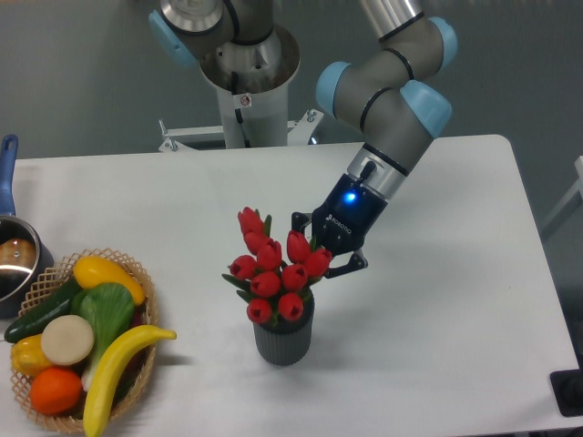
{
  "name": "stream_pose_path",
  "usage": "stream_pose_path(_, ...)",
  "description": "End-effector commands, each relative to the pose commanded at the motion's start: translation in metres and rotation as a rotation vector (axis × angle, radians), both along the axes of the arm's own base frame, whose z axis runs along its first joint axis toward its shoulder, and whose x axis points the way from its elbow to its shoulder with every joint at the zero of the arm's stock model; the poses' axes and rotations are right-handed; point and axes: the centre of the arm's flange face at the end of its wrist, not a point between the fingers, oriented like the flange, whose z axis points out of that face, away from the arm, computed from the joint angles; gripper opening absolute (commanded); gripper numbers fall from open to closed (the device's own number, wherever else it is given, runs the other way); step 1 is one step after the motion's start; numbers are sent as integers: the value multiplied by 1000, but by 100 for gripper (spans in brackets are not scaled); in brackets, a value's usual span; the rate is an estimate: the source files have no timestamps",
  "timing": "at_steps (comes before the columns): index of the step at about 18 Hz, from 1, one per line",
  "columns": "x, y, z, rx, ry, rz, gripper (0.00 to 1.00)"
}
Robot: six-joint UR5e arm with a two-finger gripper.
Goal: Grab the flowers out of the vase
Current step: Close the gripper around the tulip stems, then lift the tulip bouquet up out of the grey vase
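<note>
The flowers (273,269), a bunch of red tulip buds with green leaves, stand in the vase (283,339), a small dark grey ribbed cylinder near the table's front middle. My gripper (321,262) reaches in from the upper right and is shut on the flowers at the right side of the bunch, just above the vase's mouth. The stems are hidden behind the buds and inside the vase. The vase rests on the white table (437,300).
A woven basket (137,364) with a banana, orange and other fruit and vegetables sits at the front left. A pot with a blue handle (11,250) is at the left edge. The robot base (246,82) stands behind the table.
</note>
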Motion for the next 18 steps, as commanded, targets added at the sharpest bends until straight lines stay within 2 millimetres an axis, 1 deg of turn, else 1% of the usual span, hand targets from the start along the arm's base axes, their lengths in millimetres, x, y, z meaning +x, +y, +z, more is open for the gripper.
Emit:
stream_pose_path(3,4,-1,24,11,-29,33,0)
stream_pose_path(8,-2,3,73,41,-116,108,0)
stream_pose_path(11,-8,3,94,49,-149,144,0)
stream_pose_path(14,-12,3,107,53,-169,168,0)
stream_pose_path(15,-14,1,116,58,-179,183,0)
stream_pose_path(18,-20,-2,131,59,-212,220,0)
